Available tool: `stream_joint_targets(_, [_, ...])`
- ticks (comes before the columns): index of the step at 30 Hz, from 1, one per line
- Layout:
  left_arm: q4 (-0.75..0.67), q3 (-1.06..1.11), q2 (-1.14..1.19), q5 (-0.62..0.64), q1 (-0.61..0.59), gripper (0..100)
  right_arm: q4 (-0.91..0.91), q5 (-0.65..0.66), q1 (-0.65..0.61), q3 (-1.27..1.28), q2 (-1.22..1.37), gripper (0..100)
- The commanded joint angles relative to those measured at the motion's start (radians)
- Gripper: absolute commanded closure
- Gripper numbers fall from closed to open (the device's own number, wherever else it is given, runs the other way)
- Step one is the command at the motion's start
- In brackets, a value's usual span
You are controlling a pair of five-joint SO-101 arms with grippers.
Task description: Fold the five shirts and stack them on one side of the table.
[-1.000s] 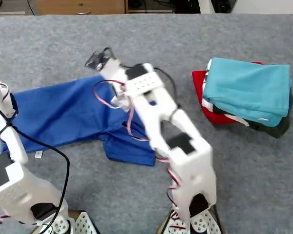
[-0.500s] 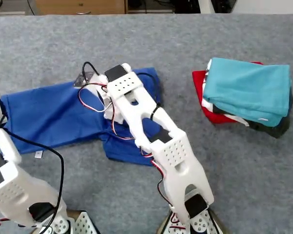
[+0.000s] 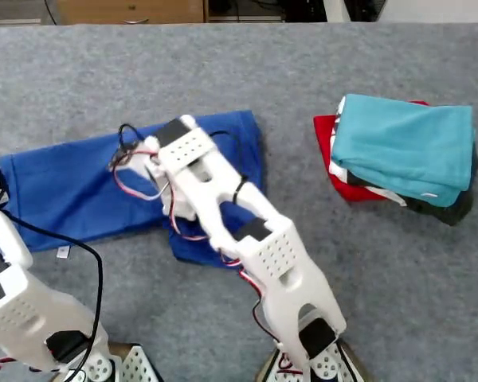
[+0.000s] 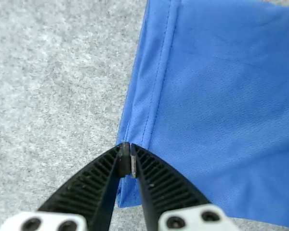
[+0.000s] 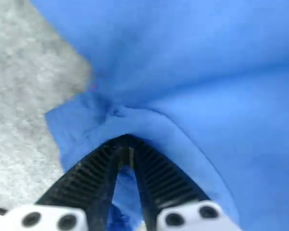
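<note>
High view: right arm [image 3: 223, 211] spans blue shirt [image 3: 64, 191]; left pincer [image 4: 126, 161], seemingly right pincer [image 5: 125, 158] too, pinch it.

Grey flecked worktop [image 3: 319, 64]. Plain blue shirt [image 3: 64, 187] at 9 o'clock. At 3 o'clock, teal shirt [image 3: 402, 147] over black shirt, red shirt lowest. Black ribbed fingers [image 4: 94, 185].

The right arm [image 3: 275, 255] lay across the blue shirt [image 3: 72, 187], hiding its middle and part of one sleeve. The left arm [image 3: 16, 302] was cut off by the high view's left and lower edges. Under the teal shirt [image 3: 402, 147], the red shirt [image 3: 325, 147] and the black shirt [image 3: 454, 208] showed at their edges alone, and the layers between them could not be counted. A white tag [image 3: 62, 252] beside the blue shirt was too small to make out. Cloth around the right end effector [image 5: 127, 161] was blurred.
</note>
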Motion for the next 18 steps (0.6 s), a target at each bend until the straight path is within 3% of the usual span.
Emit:
stream_joint_targets(1, [0.008, -0.063, -0.008, 0.006, -0.015, 98, 0.003, 0.008, -0.056, 0.067, -0.088, 99.7])
stream_joint_targets(10, [0.008, -0.061, -0.007, 0.008, -0.025, 98, -0.098, 0.055, -0.076, 0.398, -0.441, 99.7])
stream_joint_targets(18, [0.008, -0.066, -0.008, 0.009, -0.015, 98, -0.282, 0.069, 0.125, 0.453, -0.542, 99.7])
